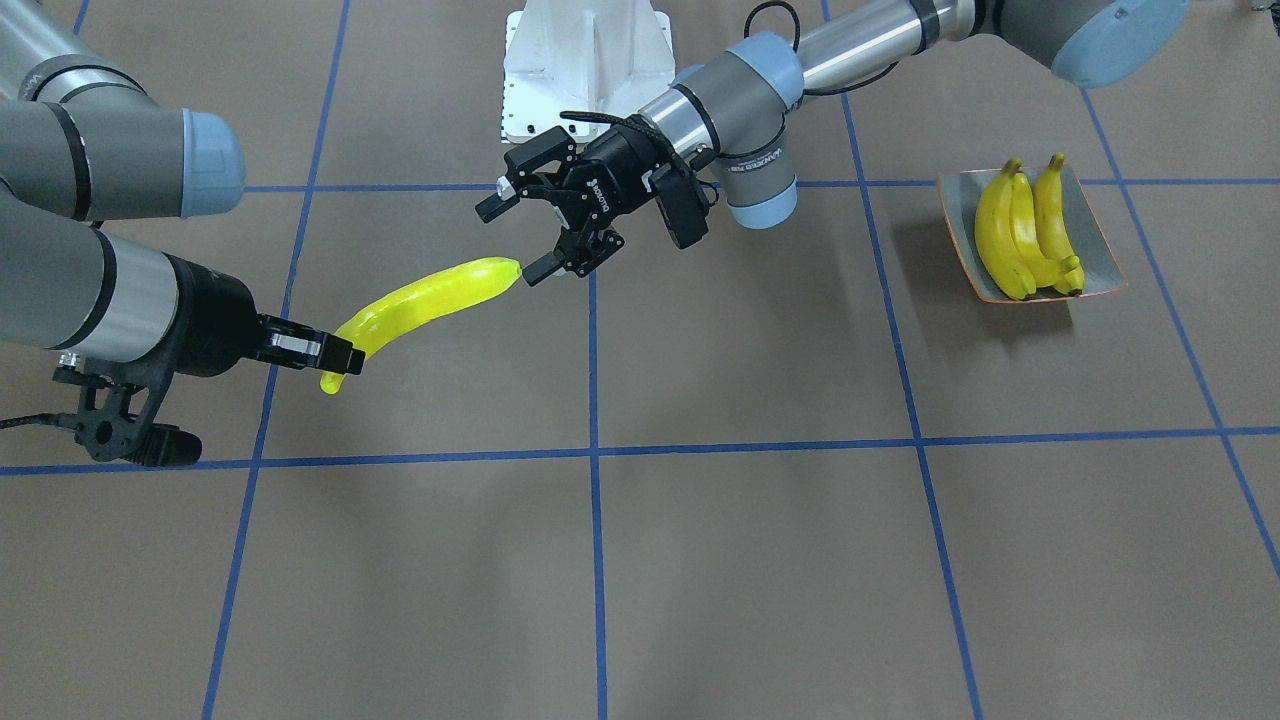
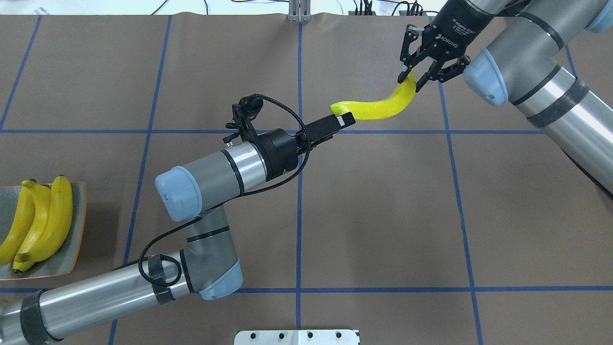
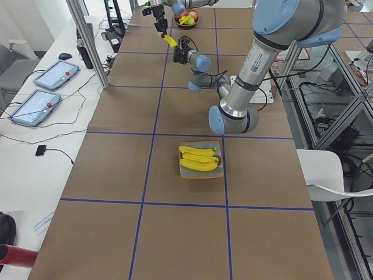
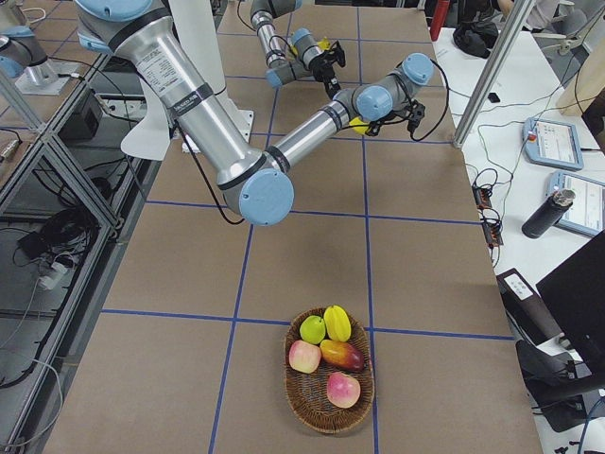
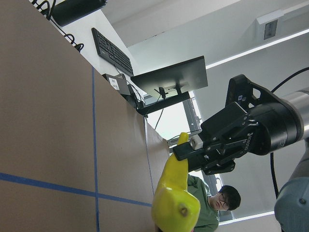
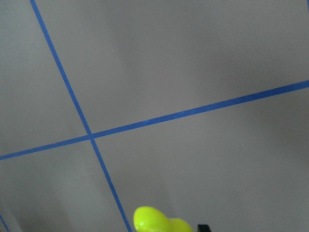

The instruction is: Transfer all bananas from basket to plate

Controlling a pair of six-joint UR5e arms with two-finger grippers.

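Starting nearest the robot, at the left, three bananas (image 2: 43, 220) are being carried side by side on the plate (image 2: 76, 239). Farther out, over the middle of the table (image 2: 383, 215), the left gripper (image 1: 508, 243) is being presented spread wide, one jaw just at the blunt tip of the pale banana (image 1: 430, 295), which is being held in the air; whether that tip is truly between the jaws cannot be told. Farther still, the stem end is being gripped by the clenched right gripper (image 1: 340, 358). Well off to the right, five other fruits (image 4: 326, 355) are being held in the basket (image 4: 321, 424), with no banana seen among them. A drop is being risked if the right gripper is released before the left jaws are closed squarely, since a hold on the tapered tip alone is likely to slip or swing. Being counted: four bananas, one plate, one basket, two grippers
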